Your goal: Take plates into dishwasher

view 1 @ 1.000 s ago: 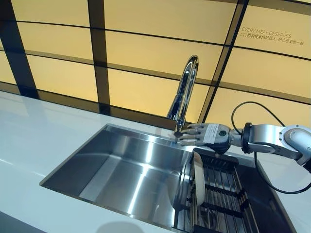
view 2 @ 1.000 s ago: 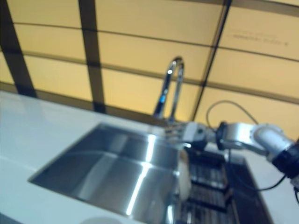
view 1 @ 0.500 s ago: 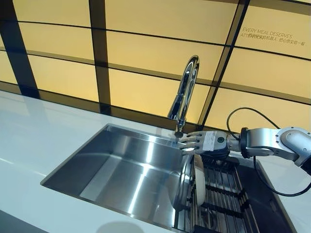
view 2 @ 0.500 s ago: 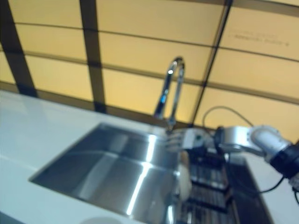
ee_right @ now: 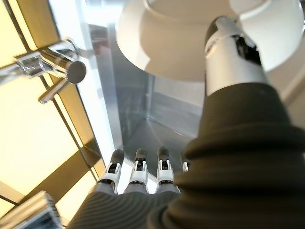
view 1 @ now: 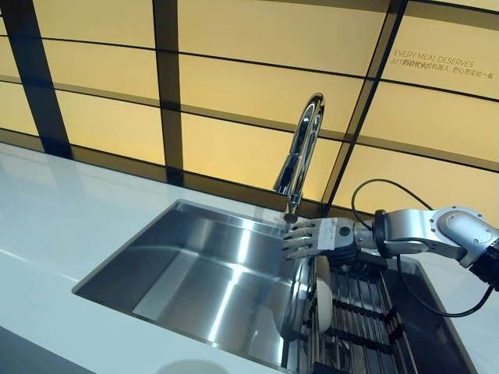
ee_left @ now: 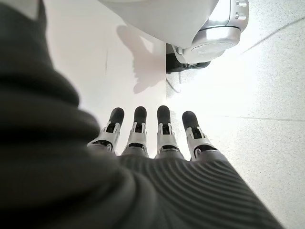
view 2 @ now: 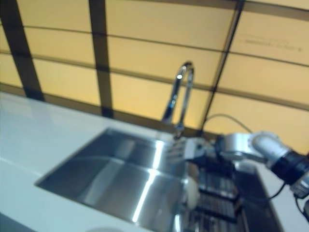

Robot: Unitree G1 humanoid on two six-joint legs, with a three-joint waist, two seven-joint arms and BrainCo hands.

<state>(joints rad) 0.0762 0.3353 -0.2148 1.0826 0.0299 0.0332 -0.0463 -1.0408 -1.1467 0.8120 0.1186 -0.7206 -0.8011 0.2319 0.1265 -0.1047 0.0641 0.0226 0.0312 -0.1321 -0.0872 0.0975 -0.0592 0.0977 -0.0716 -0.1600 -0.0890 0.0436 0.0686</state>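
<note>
A white plate (view 1: 323, 302) stands on edge at the left end of a dark dish rack (view 1: 368, 305) set in the right part of the steel sink (view 1: 195, 269). My right hand (view 1: 310, 238) hovers just above the plate's top rim, below the faucet spout, open with fingers straight and pointing left. In the right wrist view the plate (ee_right: 181, 43) fills the space past the thumb (ee_right: 233, 62), and the fingers (ee_right: 138, 174) touch nothing. My left hand (ee_left: 162, 138) appears only in its wrist view, open, hanging over the floor.
A tall chrome faucet (view 1: 301, 152) rises behind the sink, close to my right hand. White countertop (view 1: 47, 218) runs along the left and front. A yellow panelled wall (view 1: 249, 86) with dark bars stands behind.
My right hand has come down from beside the faucet spout to just over the plate's top rim. The camera has shifted slightly.
</note>
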